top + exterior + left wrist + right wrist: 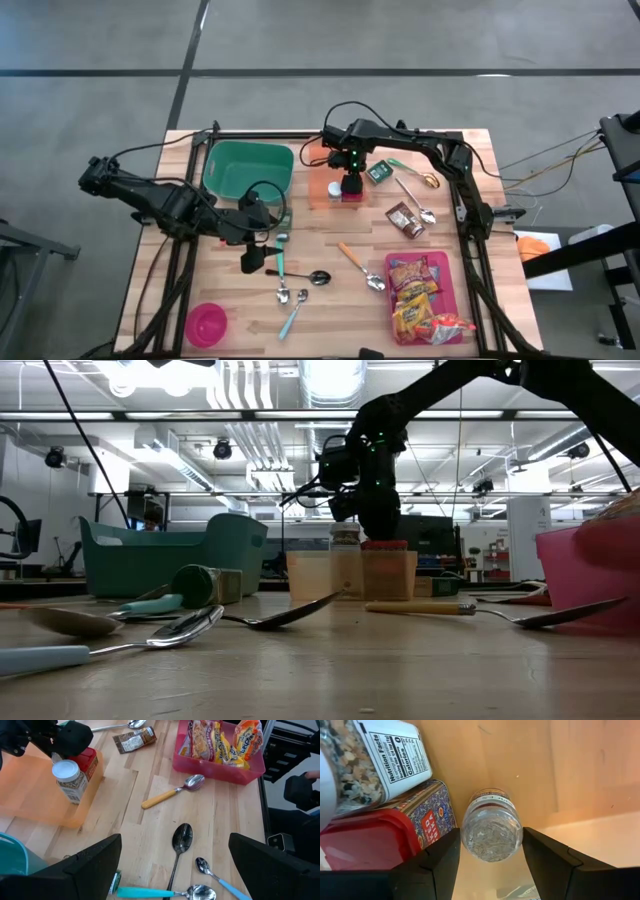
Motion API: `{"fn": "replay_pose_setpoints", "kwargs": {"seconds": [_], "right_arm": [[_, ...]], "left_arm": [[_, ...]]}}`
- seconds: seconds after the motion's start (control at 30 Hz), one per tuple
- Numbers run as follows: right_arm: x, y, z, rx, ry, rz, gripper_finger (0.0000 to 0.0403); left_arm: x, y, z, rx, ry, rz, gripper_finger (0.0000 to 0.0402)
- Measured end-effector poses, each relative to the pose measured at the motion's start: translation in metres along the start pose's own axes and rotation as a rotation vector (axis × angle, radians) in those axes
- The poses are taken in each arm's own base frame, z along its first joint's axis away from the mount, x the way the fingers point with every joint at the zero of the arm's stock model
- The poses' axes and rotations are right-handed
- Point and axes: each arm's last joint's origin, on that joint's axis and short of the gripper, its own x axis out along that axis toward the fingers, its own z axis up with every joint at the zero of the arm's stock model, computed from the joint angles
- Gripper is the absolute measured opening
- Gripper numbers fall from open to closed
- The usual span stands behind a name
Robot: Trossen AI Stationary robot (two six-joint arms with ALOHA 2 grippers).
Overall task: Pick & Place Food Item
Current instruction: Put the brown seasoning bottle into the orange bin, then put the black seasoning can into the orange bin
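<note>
My right gripper (490, 836) hangs over the see-through orange bin (322, 192) at the table's far middle, pointing down, shut on a small clear spice jar (491, 825) filled with dried herbs. Beside the jar in the bin stand a white-lidded jar with a nutrition label (375, 760) and a red-lidded patterned tin (395, 832). In the low view the gripper (372, 510) sits just above the bin's contents. My left gripper (252, 262) waits open above the table left of centre, over several spoons (182, 840). My right gripper pinches the spice jar's round side (468, 827) between its two fingers, one on each side. The fingers come from above, pointing down along the jar. One clear end of the jar faces up toward the wrist; its lower end is hidden, so I cannot tell whether it rests on the bin's floor.
A teal tub (247, 170) stands left of the orange bin. A pink tray of snack packets (425, 295) sits at the near right, a brown packet (405, 220) above it, a pink bowl (207, 322) at the near left. Spoons lie scattered across the table's middle.
</note>
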Motion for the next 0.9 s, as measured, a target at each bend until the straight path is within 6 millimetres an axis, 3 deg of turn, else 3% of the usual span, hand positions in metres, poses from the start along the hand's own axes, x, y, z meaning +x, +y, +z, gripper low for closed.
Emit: {"fn": "replay_pose_setpoints", "kwargs": {"seconds": [0.47, 0.9], "right_arm": [[-0.003, 0.001, -0.004, -0.022, 0.035, -0.003, 0.0205], [-0.057, 0.007, -0.017, -0.027, -0.115, -0.077, 0.0206]], "left_arm": [[0.000, 0.000, 0.000, 0.000, 0.001, 0.000, 0.0370], [0.000, 0.000, 0.000, 0.022, 0.000, 0.001, 0.0370]]}}
